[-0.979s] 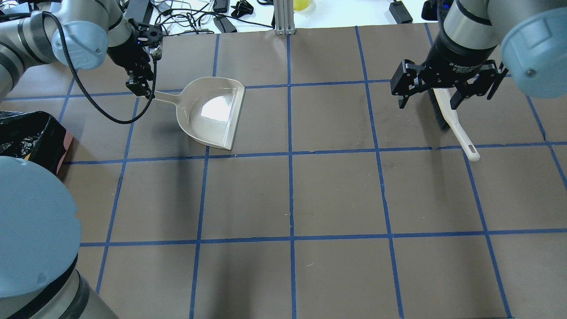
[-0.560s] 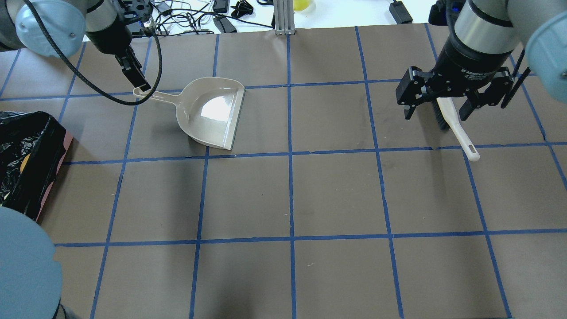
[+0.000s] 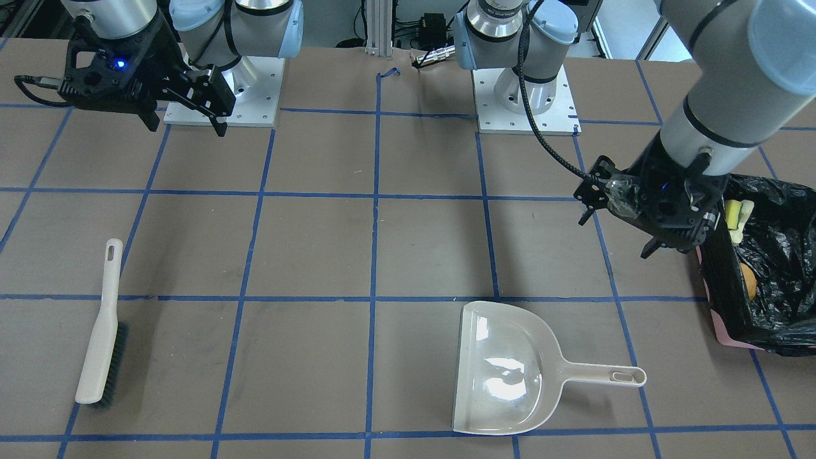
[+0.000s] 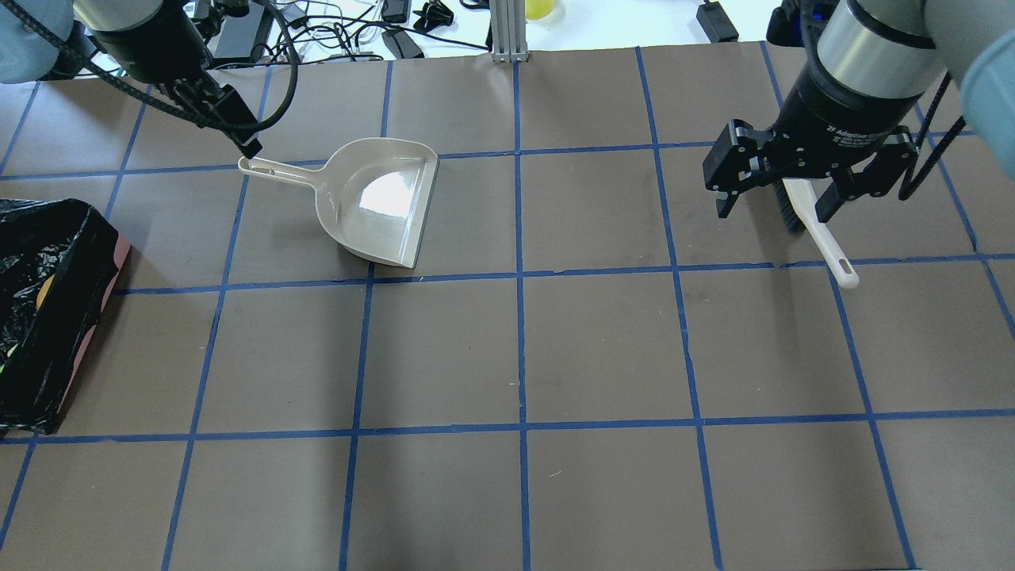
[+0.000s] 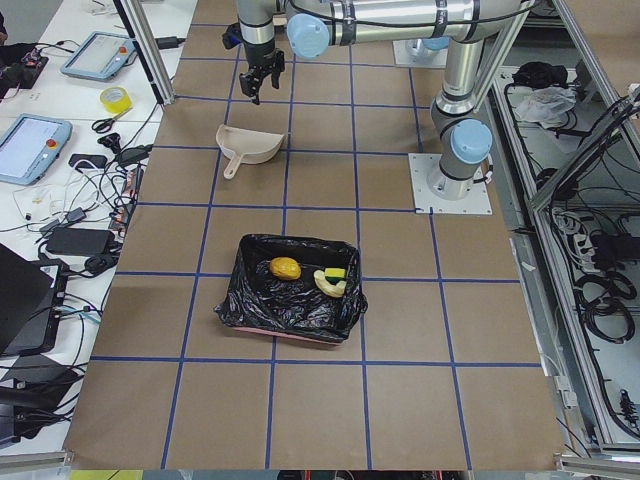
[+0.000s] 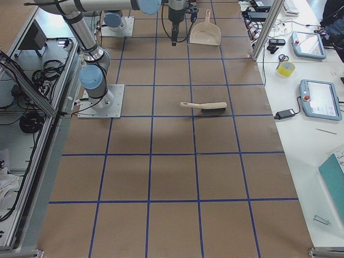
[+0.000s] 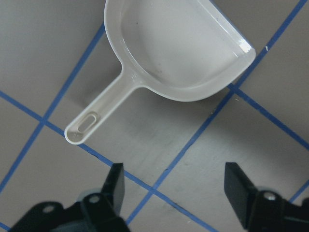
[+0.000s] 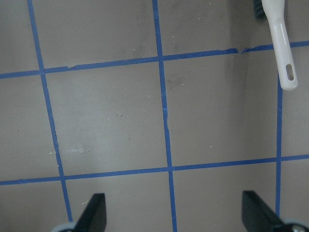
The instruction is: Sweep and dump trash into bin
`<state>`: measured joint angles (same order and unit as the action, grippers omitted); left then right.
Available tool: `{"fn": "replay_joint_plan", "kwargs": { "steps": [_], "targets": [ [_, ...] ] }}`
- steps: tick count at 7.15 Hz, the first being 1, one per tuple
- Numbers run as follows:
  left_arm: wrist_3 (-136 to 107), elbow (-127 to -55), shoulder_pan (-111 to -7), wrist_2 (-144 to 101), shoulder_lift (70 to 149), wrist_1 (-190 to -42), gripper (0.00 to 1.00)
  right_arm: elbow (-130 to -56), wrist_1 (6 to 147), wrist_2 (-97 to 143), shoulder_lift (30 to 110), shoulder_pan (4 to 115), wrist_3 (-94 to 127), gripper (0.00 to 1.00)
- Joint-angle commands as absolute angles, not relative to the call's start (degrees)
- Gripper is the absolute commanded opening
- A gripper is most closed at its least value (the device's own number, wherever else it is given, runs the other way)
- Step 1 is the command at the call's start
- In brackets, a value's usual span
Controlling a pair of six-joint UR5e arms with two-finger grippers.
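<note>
The trash lies inside the bin (image 5: pixel 252 300): a tan-orange lump (image 5: pixel 285 268) and a yellow wedge (image 5: pixel 330 283). The black-lined bin (image 4: pixel 47 262) sits on the table's left part, and its pink base (image 3: pixel 723 335) shows in the front view. The cream dustpan (image 4: pixel 381 198) lies flat and empty. My left gripper (image 7: pixel 176 186) hangs open above and just beyond the dustpan's handle (image 7: pixel 104 111), holding nothing. My right gripper (image 4: pixel 773 205) is open above the brush (image 4: pixel 821 238), which lies on the table, clear of the fingers (image 8: pixel 96 212).
Cables, boxes and tablets crowd the white bench (image 4: pixel 634 20) beyond the table's far edge. A metal post (image 4: pixel 507 32) stands at the middle of that edge. Blue tape lines (image 4: pixel 519 349) mark a grid on the brown table.
My left gripper has pulled up and back from the end of the dustpan's handle, and the left arm's elbow has swung out of view, uncovering the bin. The dustpan and the brush have not moved.
</note>
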<state>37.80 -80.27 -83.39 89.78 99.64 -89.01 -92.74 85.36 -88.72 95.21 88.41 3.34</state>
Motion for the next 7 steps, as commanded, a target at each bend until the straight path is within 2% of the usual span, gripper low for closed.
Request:
{"fn": "replay_joint_plan", "kwargs": {
  "steps": [1,4,7],
  "targets": [
    [26.05,-84.35,-84.81,89.83,93.02,-90.61,0.92,-92.9,86.75,-88.34,92.83,88.33,3.51,1.0],
    [16.74,-93.05,-84.9,89.3,83.17,-89.75,0.94,-92.81,90.26,-89.21,92.02,88.33,3.16,1.0],
    [14.24,-92.73,-84.64,89.82,84.63,-88.51,0.98,-92.2,89.65,-88.95,92.81,88.33,3.52,1.0]
  ]
}}
